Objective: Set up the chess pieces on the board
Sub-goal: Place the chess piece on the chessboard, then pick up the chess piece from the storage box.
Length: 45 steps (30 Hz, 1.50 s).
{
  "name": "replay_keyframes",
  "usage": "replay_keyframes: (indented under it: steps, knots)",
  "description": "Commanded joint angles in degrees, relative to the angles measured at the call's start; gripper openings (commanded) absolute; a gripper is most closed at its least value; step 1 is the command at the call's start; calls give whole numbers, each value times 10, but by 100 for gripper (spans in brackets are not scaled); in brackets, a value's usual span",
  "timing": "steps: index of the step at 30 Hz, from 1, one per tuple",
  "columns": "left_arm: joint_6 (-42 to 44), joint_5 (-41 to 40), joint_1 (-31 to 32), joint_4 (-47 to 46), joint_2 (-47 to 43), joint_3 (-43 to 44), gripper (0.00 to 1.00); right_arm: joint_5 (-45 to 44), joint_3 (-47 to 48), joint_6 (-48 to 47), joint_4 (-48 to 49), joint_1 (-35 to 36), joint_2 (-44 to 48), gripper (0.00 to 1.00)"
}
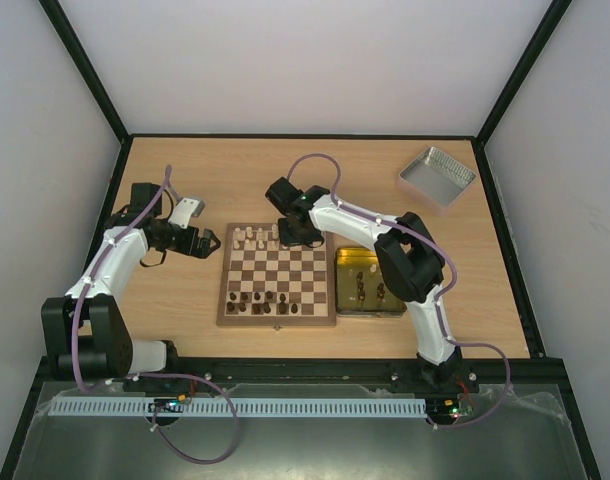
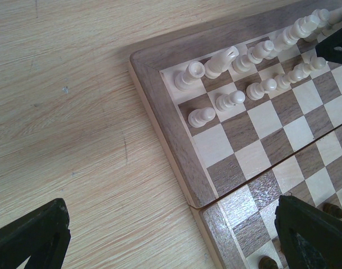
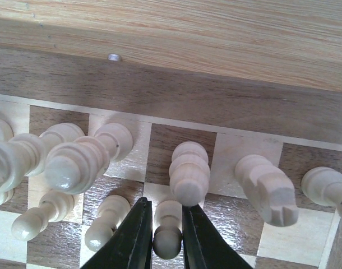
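The desk [image 1: 185, 180] carries the board [image 1: 278, 319] in its middle, the yellow tin [image 1: 370, 251] touching or just beside the board's right edge, and the silver lid [image 1: 437, 176] well apart at the far right. We judge the task to be well along but not finished. Pale pieces [image 1: 257, 238] fill much of the two far rows and dark pieces [image 1: 260, 298] stand in the near rows, with gaps, while some dark pieces [image 1: 370, 288] wait in the tin.

The left claw [image 1: 205, 243] hangs beside the board's left edge, its fingers wide apart and holding nothing. The right claw [image 3: 165, 210] is over the far rows. Only the top view shows the tin and the lid. Only the right wrist view shows what the arm hides from above: a pale pawn [image 3: 167, 242] stands between its narrow fingers. We cannot tell if they press it. The left wrist view alone shows the board's far left corner closely.
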State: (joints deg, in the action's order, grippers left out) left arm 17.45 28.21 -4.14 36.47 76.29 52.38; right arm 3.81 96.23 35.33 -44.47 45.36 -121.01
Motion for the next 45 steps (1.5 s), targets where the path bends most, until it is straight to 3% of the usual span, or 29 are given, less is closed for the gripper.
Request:
replay_keyframes:
  steps: [1,28,33,38,45]
  knots:
    - [-4,-1,0,-1,-3,-2,99,-3,6,2,2,7,-4,15]
    - [-5,-2,0,-2,-4,-2,99,-46,15,6,-52,2,97,24]
    - [-3,1,0,-1,-3,-2,99,-70,-103,16,-44,-18,198,29]
    - [-1,4,1,2,1,-1,99,-46,-260,34,-2,-88,299,32]
    - [0,3,2,1,1,-1,99,-27,-361,26,35,-148,336,32]
